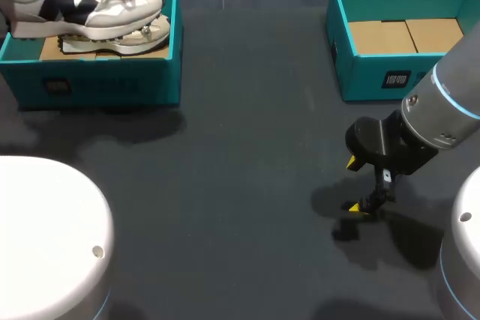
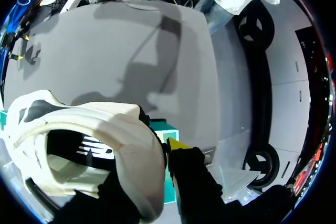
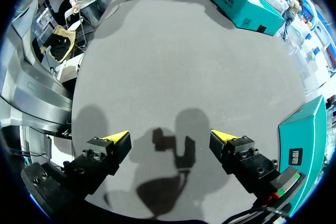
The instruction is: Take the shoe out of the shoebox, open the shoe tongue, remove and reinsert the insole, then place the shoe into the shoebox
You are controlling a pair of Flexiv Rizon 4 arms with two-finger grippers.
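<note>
The white and navy sneaker (image 1: 90, 1) is seen at the far left of the bench (image 1: 225, 185), over the open teal shoebox (image 1: 97, 80) – its heel wall is gripped by the left fingers (image 2: 177, 145), of which only one yellow tip is shown, pressed against the outside of the heel. The right fingers (image 3: 118, 139) are spread wide above bare bench, nothing being held between them – a second shoebox (image 1: 405, 73) is placed beyond them.

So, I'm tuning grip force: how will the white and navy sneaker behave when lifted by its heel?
The white and navy sneaker probably hangs toe-heavy, since the left gripper appears to pinch only its heel collar. That padded collar looks soft, so it may deform. The chunky sole suggests moderate weight.
</note>
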